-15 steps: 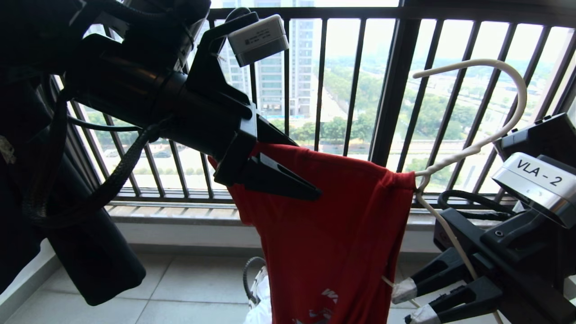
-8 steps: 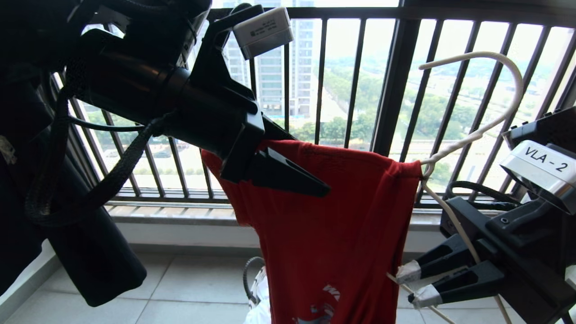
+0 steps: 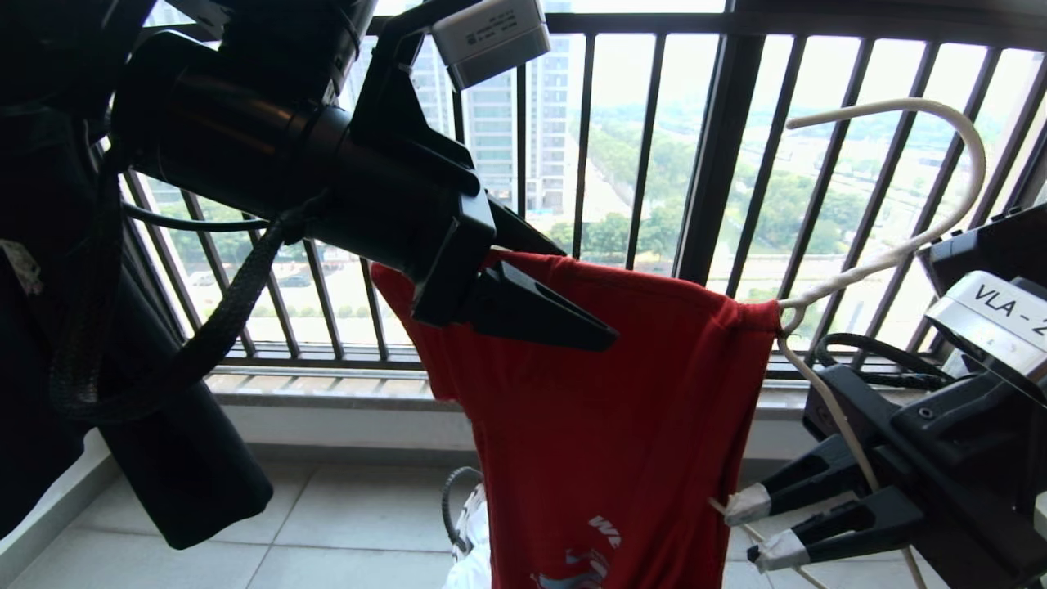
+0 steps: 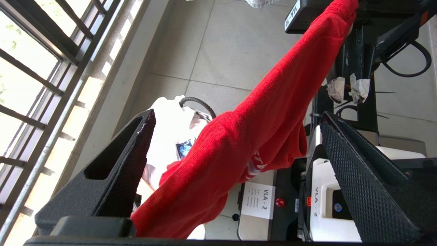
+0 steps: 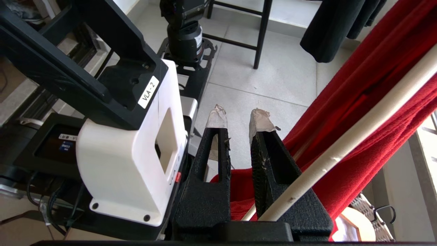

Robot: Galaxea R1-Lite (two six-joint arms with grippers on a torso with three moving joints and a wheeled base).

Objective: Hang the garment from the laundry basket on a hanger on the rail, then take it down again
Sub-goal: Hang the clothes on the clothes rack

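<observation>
The red garment (image 3: 605, 442) hangs in the air in front of the window bars, its top edge stretched between my two arms. My left gripper (image 3: 585, 294) stands wide open astride the garment's upper left edge; in the left wrist view (image 4: 237, 114) the red cloth (image 4: 245, 136) runs between the fingers. The thin white hanger (image 3: 867, 267) rises from the garment's right corner, its hook free in the air. My right gripper (image 3: 743, 536) is shut on the hanger's lower bar (image 5: 358, 131). The laundry basket's black cord handle (image 3: 451, 507) shows below. The rail is out of view.
A dark barred window railing (image 3: 720, 164) stands close behind the garment. Black cloth (image 3: 188, 474) hangs at the left. White clothing (image 4: 167, 130) lies in the basket. My own base (image 5: 129, 164) stands on the tiled floor, beside dark frame legs (image 5: 263, 34).
Both arms have shifted a little to the right, the left one also rising slightly. The hanger and the garment's top edge went with them. Neither gripper's opening has changed.
</observation>
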